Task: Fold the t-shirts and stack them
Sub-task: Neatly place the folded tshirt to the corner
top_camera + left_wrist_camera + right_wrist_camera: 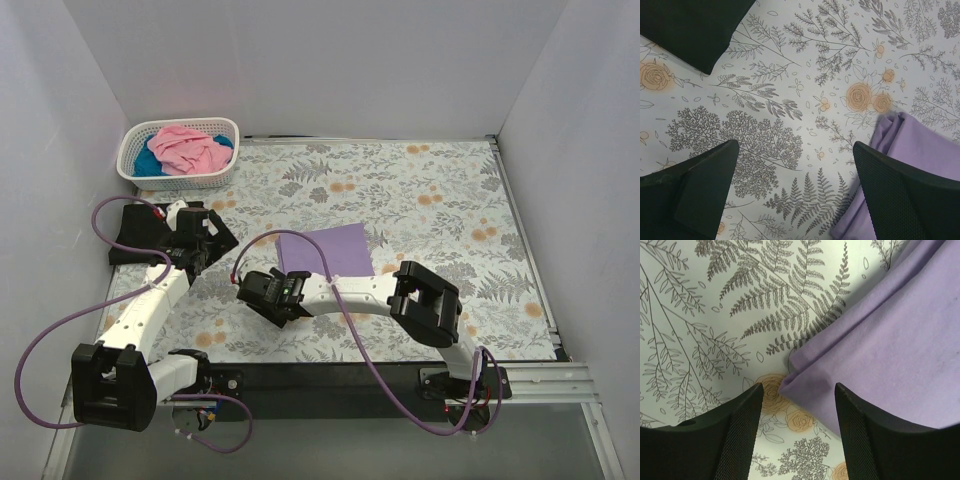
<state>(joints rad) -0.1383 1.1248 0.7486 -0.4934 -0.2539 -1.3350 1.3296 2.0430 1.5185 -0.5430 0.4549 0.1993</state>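
A folded lavender t-shirt (326,250) lies flat mid-table. My right gripper (258,296) sits low at its near left corner. In the right wrist view that gripper (799,386) is open, and the shirt's folded corner (880,340) pokes in between the two fingers without being pinched. My left gripper (795,144) is open over bare cloth, and the lavender shirt's edge (925,145) runs beside its right finger (910,195). A black t-shirt (135,235) lies folded at the left edge, just left of the left gripper (197,262). Pink (188,148) and teal (150,162) t-shirts are bunched in the basket.
A white lattice basket (225,165) stands at the back left corner. The grey-and-orange floral cloth (440,210) covers the table. White walls close in the left, back and right. A metal rail (520,230) runs along the right edge.
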